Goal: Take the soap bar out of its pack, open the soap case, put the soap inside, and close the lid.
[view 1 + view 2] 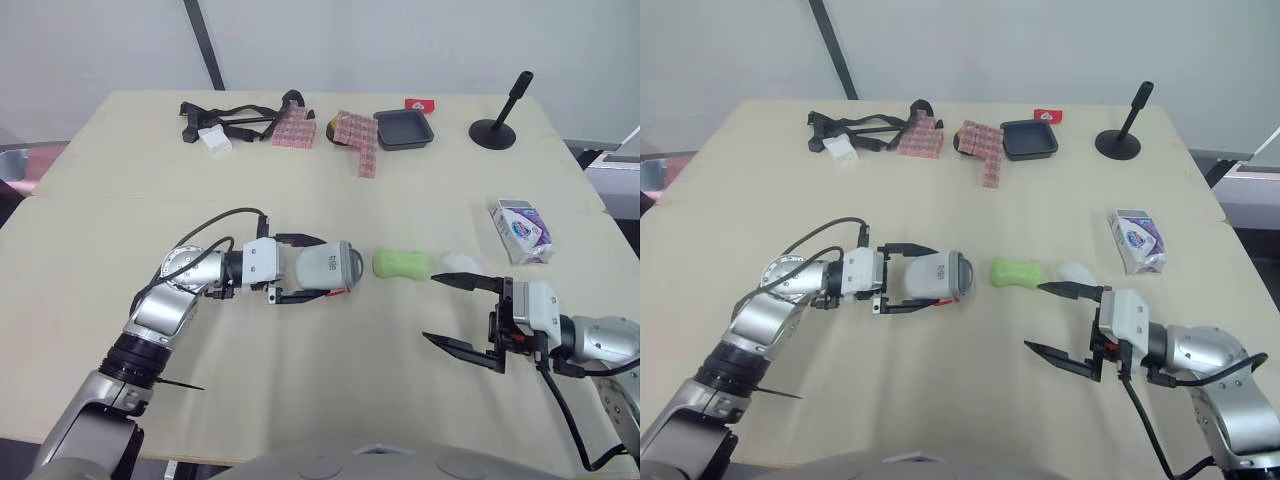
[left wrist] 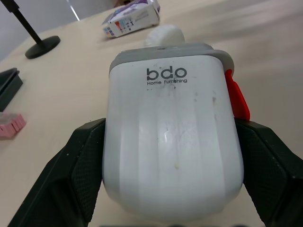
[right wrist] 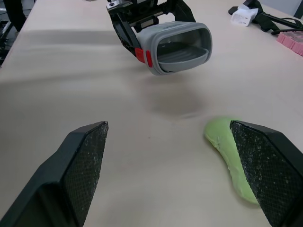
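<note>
The left gripper (image 1: 305, 268) holds the soap case (image 1: 335, 265) on its side, just above the table (image 1: 300, 400). Both black fingers (image 2: 66, 175) are pressed against the white body of the case. The grey-rimmed end points toward the soap bar (image 1: 402, 264), probably so the bar can go straight in. I cannot tell whether that end is open or covered.

The green soap bar lies unwrapped on the table, just beside the case mouth and apart from it. A white rounded object (image 1: 460, 261) lies just past the bar; I cannot tell what it is.

The right gripper (image 1: 430, 308) hovers near the bar with its fingers spread wide and nothing between them. Its far finger is close to the white object. The soap pack (image 1: 520, 230) lies beyond, near the table's right edge.

The near half of the table is bare, which leaves room to move. The black tray (image 1: 403, 129) and black stand (image 1: 500, 125) are well apart at the far edge.
</note>
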